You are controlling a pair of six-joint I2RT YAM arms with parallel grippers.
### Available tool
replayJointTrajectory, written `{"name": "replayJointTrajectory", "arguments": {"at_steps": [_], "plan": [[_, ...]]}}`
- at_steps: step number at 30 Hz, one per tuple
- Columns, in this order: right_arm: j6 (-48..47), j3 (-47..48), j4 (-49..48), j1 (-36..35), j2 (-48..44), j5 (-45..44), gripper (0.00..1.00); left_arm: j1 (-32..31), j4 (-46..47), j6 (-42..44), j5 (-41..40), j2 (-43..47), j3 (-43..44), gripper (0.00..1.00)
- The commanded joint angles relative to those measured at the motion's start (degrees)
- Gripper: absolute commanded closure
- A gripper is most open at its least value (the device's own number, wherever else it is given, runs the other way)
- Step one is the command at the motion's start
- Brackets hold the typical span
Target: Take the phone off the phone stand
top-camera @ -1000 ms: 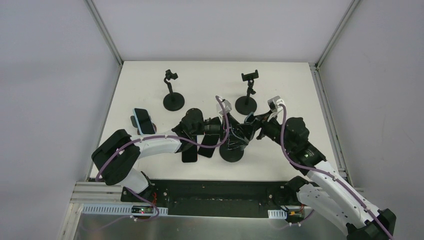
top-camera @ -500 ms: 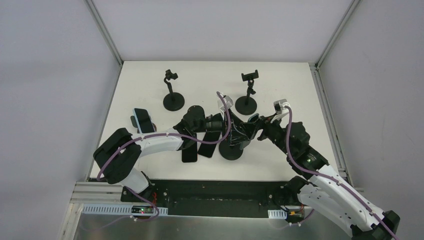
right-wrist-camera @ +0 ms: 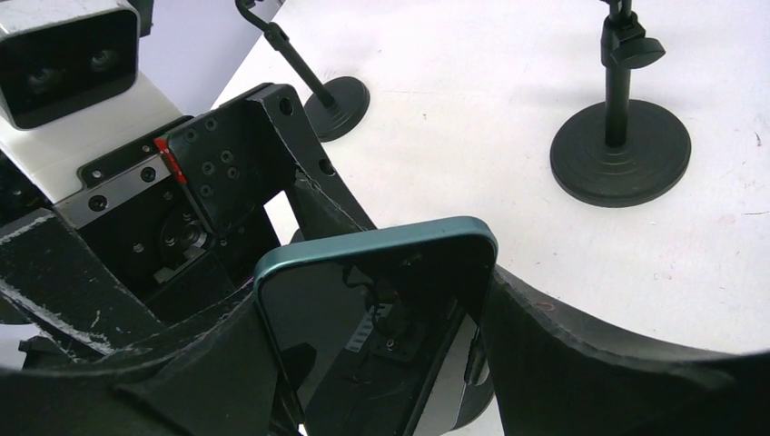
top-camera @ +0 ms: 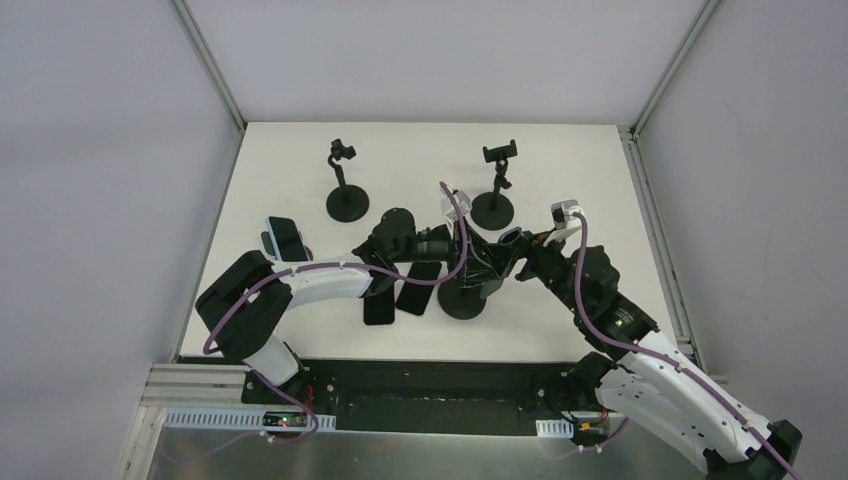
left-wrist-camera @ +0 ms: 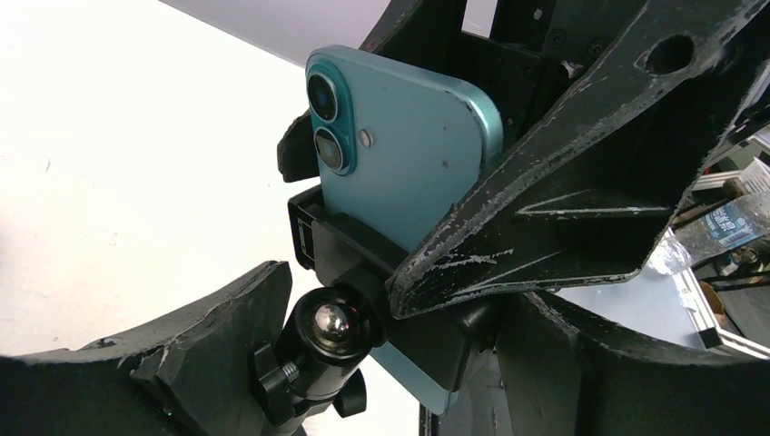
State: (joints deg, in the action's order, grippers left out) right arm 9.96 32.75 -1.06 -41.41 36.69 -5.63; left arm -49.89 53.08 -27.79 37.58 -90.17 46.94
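A robotics lab's test cell: a white table (top-camera: 600, 180) boxed in by plain grey panels (top-camera: 100, 150) on aluminium posts (top-camera: 210, 65), two cabled robot arms (top-camera: 310, 285) bolted along its near edge.

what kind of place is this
Probably a robot lab test cell: a white table boxed in by blank panels on a metal frame, with phone stands set out as props.

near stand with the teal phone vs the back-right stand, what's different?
The near stand clamps a teal phone; the back-right stand has an empty clamp. The near stand sits between the left gripper and the right gripper; the back-right stand has neither gripper around it. Both are black with round bases.
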Motion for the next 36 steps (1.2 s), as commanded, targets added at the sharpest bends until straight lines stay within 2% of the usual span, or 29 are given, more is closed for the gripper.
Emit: {"name": "replayJointTrajectory", "arguments": {"at_steps": [1, 8, 11, 17, 20, 27, 36], "plan": [[3.6, -2.1, 8.0, -1.2, 1.1, 0.7, 1.0, -0.3, 2.7, -1.2, 1.9, -1.4, 3.5, 1.0], [-1.3, -3.3, 8.2, 0.0, 0.1, -1.4, 1.0, -0.3, 2.7, 3.4, 0.6, 1.9, -1.2, 1.0], [-4.7, -4.0, 8.2, 2.6, 1.1, 1.5, 1.0, 0.2, 2.6, 3.4, 2.1, 2.5, -2.2, 1.0], [-5.2, -6.9, 4.8, 9.1, 3.1, 8.3, 1.0, 0.8, 2.6, 4.1, 4.6, 3.4, -4.5, 1.0], [-6.1, -7.5, 3.6, 10.9, 5.0, 8.7, 1.0, 0.8, 2.6, 4.9, 7.3, 4.5, -5.1, 1.0], [-9.6, -6.3, 2.2, 11.6, 11.9, 8.6, 1.0, 0.8, 2.6, 5.3, 12.0, 5.2, -5.2, 1.0], [-14.1, -6.0, 1.5, 12.2, 12.1, 10.9, 1.0, 0.8, 2.6, 5.8, 16.9, 6.3, -5.3, 1.0]]}}
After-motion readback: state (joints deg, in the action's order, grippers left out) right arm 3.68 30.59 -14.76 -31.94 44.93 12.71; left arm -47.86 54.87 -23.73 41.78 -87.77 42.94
